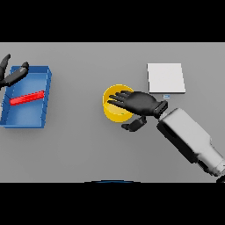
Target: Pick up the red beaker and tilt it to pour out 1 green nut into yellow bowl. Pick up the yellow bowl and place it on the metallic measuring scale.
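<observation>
The right hand [139,103] is dark, almost black, with slim fingers and a thumb. Its forearm [189,140] is a blocky white and grey casing. The left hand [11,74] is equally dark.

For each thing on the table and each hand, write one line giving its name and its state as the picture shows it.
yellow bowl: upright on the table, partly covered by the right hand.
right hand: over the bowl, fingers extended, open.
left hand: open, at the blue bin's far left corner.
blue bin: holds the red beaker, lying on its side.
metallic scale: nothing on it.
</observation>
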`<state>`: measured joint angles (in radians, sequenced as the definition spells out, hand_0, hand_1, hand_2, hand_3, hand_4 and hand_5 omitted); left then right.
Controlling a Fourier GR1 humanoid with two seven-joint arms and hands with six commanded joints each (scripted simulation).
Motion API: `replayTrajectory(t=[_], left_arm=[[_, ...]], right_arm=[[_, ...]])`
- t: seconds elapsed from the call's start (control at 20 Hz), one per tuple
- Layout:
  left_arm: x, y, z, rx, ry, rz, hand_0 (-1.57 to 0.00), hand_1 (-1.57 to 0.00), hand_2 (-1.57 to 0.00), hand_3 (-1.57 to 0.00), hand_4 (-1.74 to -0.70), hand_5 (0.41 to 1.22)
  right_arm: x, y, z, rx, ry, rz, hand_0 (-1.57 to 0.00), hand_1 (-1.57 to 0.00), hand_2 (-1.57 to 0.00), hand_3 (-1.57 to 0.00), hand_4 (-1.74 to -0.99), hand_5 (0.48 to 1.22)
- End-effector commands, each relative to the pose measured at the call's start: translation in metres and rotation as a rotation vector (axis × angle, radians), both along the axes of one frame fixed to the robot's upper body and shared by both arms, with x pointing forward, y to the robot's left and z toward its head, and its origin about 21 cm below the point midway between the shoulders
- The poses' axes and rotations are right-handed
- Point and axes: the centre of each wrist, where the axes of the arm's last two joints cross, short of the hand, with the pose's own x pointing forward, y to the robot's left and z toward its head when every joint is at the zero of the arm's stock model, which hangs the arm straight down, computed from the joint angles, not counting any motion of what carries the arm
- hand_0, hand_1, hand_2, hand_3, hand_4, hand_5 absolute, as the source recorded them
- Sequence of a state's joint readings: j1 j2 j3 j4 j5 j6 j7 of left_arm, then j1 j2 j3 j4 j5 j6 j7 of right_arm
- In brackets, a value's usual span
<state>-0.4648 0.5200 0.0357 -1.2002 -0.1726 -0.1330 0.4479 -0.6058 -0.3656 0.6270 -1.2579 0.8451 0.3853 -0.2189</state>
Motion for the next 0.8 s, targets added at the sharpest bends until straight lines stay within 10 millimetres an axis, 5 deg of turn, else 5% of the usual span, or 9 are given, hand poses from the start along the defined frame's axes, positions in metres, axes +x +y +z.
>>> replayTrajectory(t=[0.0, 0.35, 0.55, 0.65, 0.75], left_arm=[[0.000, 0.003, 0.001, 0.003, -0.004, -0.005, 0.00, 0.00, 0.00, 0.00, -0.81, 0.700], [0.000, 0.007, -0.003, 0.020, 0.000, -0.005, 0.00, 0.00, 0.00, 0.00, -0.80, 0.704], [0.001, 0.006, 0.000, 0.030, 0.010, -0.001, 0.00, 0.00, 0.00, 0.00, -0.79, 0.714], [0.002, 0.005, 0.000, 0.028, -0.001, -0.010, 0.00, 0.00, 0.00, 0.00, -0.79, 0.711], [0.000, 0.004, -0.002, 0.020, -0.007, -0.020, 0.00, 0.00, 0.00, 0.00, -0.79, 0.710]], right_arm=[[0.004, 0.005, 0.000, -0.028, 0.004, 0.005, 0.00, 0.00, 0.00, 0.00, -1.162, 0.667], [0.015, 0.016, -0.011, -0.146, 0.044, 0.016, 0.00, 0.00, 0.00, -0.01, -1.186, 0.684], [0.019, 0.018, -0.013, -0.167, 0.062, 0.000, 0.00, -0.01, -0.04, -0.08, -1.234, 0.770], [0.018, 0.021, -0.015, -0.160, 0.057, 0.010, -0.19, -0.18, -0.19, -0.21, -1.309, 0.891], [0.016, 0.018, -0.016, -0.151, 0.055, 0.025, -0.68, -0.64, -0.59, -0.57, -1.435, 1.010]])
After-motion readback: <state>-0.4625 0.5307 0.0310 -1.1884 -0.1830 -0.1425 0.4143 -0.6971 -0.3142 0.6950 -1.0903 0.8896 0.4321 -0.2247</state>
